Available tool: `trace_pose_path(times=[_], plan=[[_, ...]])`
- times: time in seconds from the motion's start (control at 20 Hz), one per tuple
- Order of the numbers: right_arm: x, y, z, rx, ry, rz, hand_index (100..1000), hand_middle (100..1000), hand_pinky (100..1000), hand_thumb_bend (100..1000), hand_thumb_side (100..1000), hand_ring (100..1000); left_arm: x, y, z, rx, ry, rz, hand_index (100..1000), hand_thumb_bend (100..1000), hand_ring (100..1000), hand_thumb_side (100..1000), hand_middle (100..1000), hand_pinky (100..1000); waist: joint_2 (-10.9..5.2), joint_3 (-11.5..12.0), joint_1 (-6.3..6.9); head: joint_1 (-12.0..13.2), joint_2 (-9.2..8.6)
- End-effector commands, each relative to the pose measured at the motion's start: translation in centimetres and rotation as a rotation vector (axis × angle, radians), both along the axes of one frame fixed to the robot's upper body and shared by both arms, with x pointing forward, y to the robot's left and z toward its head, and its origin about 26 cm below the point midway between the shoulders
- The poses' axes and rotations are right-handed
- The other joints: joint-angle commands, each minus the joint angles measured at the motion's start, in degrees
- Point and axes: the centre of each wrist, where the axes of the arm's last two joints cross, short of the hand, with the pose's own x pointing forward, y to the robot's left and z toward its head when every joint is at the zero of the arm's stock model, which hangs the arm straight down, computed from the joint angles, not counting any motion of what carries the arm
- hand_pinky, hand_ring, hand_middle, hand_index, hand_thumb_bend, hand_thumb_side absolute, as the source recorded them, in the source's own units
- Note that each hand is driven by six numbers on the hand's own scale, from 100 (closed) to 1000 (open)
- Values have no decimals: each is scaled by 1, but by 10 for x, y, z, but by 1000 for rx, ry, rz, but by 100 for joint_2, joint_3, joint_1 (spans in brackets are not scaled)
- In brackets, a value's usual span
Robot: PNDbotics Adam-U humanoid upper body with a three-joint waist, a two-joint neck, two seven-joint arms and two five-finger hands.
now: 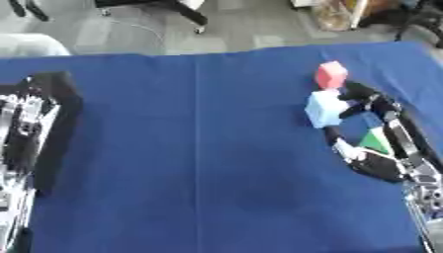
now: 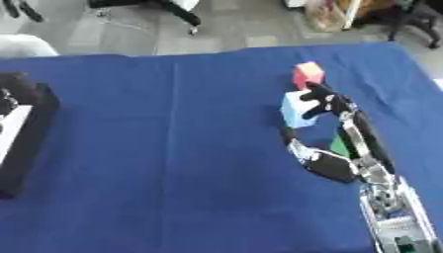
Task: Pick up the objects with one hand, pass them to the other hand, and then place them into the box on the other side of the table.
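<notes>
The right robot hand curls around the green block on the blue desk, thumb and fingers not clearly pinching yet. The red block sits just behind; a careless closing could knock it away from reach.

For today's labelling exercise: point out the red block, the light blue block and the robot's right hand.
red block (image 1: 331, 75), left eye view, its front face
light blue block (image 1: 324, 109), left eye view, middle of its side
right hand (image 2: 333, 165), right eye view, its palm
</notes>
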Motion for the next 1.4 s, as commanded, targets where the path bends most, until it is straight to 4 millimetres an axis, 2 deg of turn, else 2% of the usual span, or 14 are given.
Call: trace_pose_path(times=[0.05,0.5,0.65,1.1,1.4], plan=[[0,0,7,-2,-27,3,938,741,907,307,525,627,0,-1,6,8,-23,-7,728,362,614,842,588,664,48,-8,21,110,-15],[0,-2,7,-6,-29,-4,939,742,907,308,524,628,-1,-2,6,8,-22,-9,728,362,615,842,589,664,44,8,14,49,-15],[-2,-7,7,-42,-30,-8,947,758,910,318,526,647,-1,-2,5,9,-20,-11,728,362,616,843,589,664,41,21,10,2,-15],[-38,-80,0,-374,67,52,967,841,924,379,548,765,-1,1,4,32,-9,-17,727,359,617,849,589,663,36,41,-137,-175,-15],[-52,-107,6,-493,180,28,972,861,924,383,553,795,-1,3,3,43,-2,-15,727,358,617,851,589,662,34,21,-183,-308,-15]])
